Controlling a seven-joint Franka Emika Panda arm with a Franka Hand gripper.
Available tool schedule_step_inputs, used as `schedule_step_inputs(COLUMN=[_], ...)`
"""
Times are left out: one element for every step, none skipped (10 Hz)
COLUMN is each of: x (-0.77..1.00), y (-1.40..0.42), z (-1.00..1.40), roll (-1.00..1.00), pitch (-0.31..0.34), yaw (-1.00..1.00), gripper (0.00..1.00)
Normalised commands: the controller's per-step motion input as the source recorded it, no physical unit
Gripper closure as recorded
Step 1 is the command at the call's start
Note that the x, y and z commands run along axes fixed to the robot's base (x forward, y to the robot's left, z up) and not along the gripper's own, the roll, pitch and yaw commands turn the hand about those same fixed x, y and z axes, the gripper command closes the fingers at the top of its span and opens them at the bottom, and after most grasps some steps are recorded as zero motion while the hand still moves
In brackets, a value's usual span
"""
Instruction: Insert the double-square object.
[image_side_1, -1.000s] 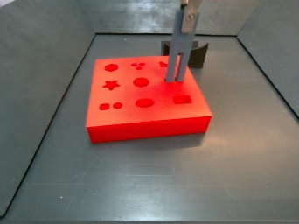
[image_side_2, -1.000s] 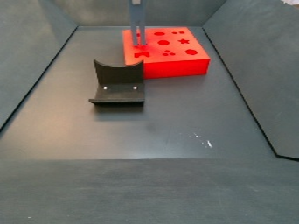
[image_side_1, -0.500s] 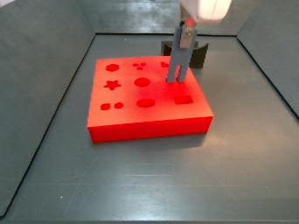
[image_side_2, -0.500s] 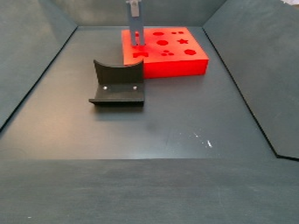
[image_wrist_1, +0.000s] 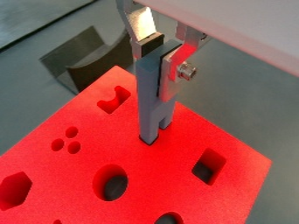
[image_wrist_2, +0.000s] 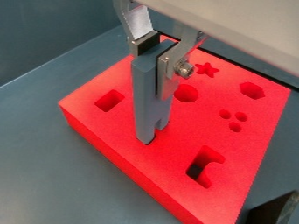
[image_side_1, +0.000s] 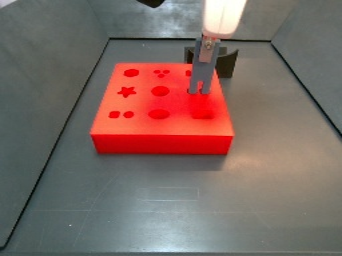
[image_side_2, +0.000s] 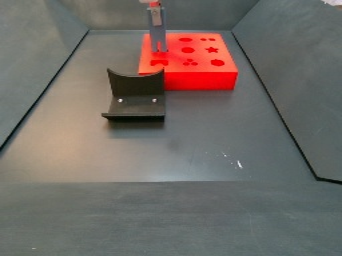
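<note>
The double-square object (image_wrist_1: 155, 105) is a slender grey-blue bar held upright in my gripper (image_wrist_1: 160, 57), which is shut on its upper end. It also shows in a wrist view (image_wrist_2: 149, 101) and in both side views (image_side_1: 202, 72) (image_side_2: 156, 42). Its two prongs point down and meet the top of the red block (image_wrist_1: 70, 175) (image_wrist_2: 117, 131) (image_side_1: 154, 130) (image_side_2: 201, 68), near the block's edge. Whether the prongs are in a hole I cannot tell. My gripper (image_wrist_2: 158, 57) (image_side_1: 210, 42) (image_side_2: 154, 8) stands straight above the block.
The red block's top has several shaped holes, among them a square one (image_wrist_1: 208, 166) and a round one (image_wrist_1: 111, 182). A dark grey bracket with a curved top (image_side_2: 135, 95) (image_side_1: 230, 62) stands on the floor beside the red block. Grey walls ring the floor.
The red block has shifted a little and turned squarer under the bar. The gripper has stayed shut on the bar above the same part of the block.
</note>
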Motion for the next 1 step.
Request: schedule_step_inputs(x=[0.0], y=[0.0], z=[0.0], roll=[0.0], pitch=[0.0], yaw=[0.0], gripper=[1.0])
